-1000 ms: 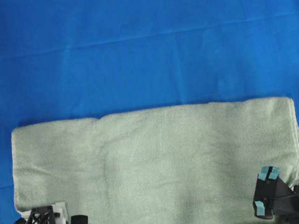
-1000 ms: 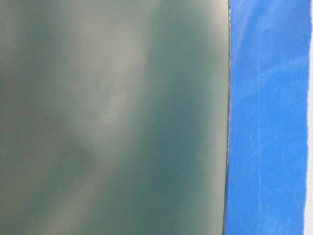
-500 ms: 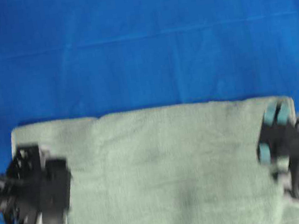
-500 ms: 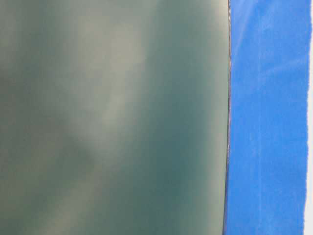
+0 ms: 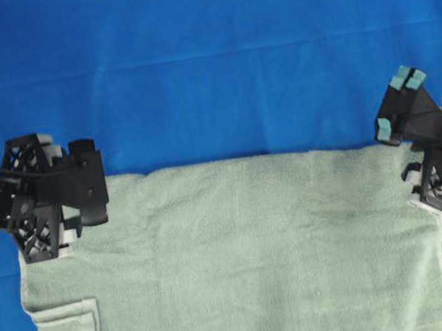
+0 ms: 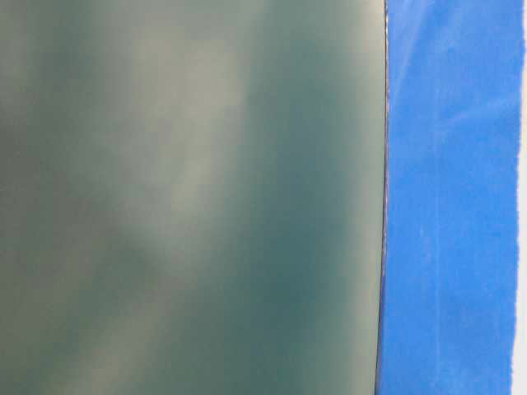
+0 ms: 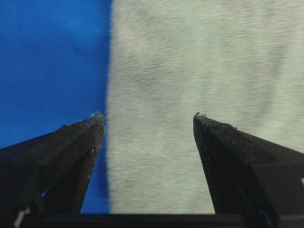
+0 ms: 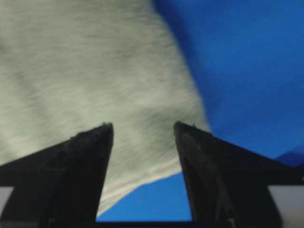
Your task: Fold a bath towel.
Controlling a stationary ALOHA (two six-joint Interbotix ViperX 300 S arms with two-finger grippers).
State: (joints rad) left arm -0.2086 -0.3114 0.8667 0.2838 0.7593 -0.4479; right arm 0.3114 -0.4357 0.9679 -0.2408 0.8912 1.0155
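One large bath towel (image 5: 242, 254), pale sage green and already doubled into a long band, lies flat across the near half of the worktop (image 5: 206, 68), which is covered in bright blue cloth; its far edge runs straight from side to side and its near left corner shows a turned-under flap. It looks soft and limp, with fuzzy pile, so it should drape and sag rather than hold a shape, and the layers may slide apart unless pinched together. The thin far corners seem the best places to take hold, one per arm. The left gripper (image 7: 148, 116) hangs over the far left corner, its jaws spread wide with nothing between them, straddling the towel's edge. The right gripper (image 8: 142, 126) hovers above the far right corner, its jaws likewise wide and empty.
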